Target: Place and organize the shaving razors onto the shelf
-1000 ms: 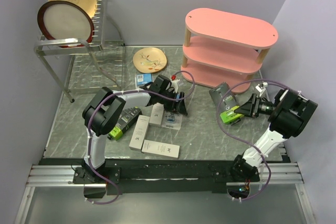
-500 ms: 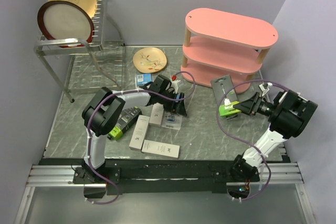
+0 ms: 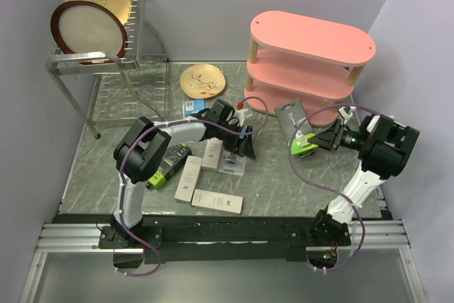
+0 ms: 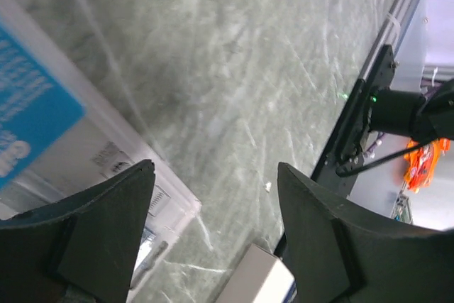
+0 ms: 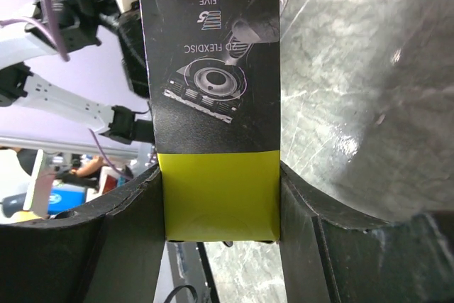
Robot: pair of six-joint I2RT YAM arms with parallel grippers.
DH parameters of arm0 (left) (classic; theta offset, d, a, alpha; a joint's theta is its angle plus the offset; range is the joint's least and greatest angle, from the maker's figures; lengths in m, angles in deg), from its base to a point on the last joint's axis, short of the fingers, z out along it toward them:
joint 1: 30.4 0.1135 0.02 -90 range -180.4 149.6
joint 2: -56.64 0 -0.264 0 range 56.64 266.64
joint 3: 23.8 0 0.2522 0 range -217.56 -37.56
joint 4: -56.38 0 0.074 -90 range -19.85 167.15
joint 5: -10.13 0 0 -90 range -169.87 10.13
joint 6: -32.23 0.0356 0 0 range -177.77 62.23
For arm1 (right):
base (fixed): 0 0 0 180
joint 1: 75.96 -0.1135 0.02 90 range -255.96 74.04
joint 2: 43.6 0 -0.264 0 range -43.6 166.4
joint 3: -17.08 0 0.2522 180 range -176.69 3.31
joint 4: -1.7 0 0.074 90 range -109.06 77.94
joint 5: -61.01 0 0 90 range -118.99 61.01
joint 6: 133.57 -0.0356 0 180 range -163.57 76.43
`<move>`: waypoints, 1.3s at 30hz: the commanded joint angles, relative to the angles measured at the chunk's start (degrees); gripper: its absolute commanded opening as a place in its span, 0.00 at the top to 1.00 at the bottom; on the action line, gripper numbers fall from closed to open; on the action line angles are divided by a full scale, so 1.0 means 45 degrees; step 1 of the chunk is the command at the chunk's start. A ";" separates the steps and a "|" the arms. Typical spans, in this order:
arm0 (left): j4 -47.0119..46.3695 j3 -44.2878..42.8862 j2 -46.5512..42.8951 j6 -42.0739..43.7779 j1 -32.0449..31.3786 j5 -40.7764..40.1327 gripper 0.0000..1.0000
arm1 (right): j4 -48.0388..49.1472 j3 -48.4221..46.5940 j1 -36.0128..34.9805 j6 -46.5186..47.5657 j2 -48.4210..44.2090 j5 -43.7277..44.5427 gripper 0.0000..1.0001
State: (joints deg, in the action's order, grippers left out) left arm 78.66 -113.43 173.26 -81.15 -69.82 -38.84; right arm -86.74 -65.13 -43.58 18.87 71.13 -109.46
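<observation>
My right gripper [image 3: 312, 140] is shut on a black-and-lime-green razor box [image 3: 296, 127], held in the air in front of the lowest board of the pink shelf [image 3: 310, 37]. In the right wrist view the box [image 5: 213, 69] fills the gap between the fingers of that gripper [image 5: 220, 175]. My left gripper [image 3: 245, 145] stands open and empty just above a blue-white blister card [image 3: 230, 162], with the card [image 4: 42, 104] beside its left finger. Three slim white boxes [image 3: 188, 179] [image 3: 216, 201] [image 3: 211, 152], a second black-and-lime box [image 3: 167, 164] and another blue card [image 3: 193, 108] lie on the table.
A wire dish rack [image 3: 106, 62] with two plates stands at the back left. A small wooden plate [image 3: 202, 79] lies on the table between the rack and the shelf. Purple cables loop off both arms. Walls close in the left, back and right sides.
My right gripper has carried the black-and-lime box up and to the left, closer to the shelf's lowest board. The left gripper has barely shifted over the blister card.
</observation>
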 commanded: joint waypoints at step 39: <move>0.2776 -0.0581 -0.5680 0.6288 0.0928 -0.4646 0.23 | 1.7664 -0.4476 -0.2137 -1.9569 -1.1417 0.5006 0.86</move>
State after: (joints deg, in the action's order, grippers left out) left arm 91.93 -115.03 151.64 -54.72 -65.47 -58.97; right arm -40.27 -79.34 -52.17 -44.28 19.33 -98.84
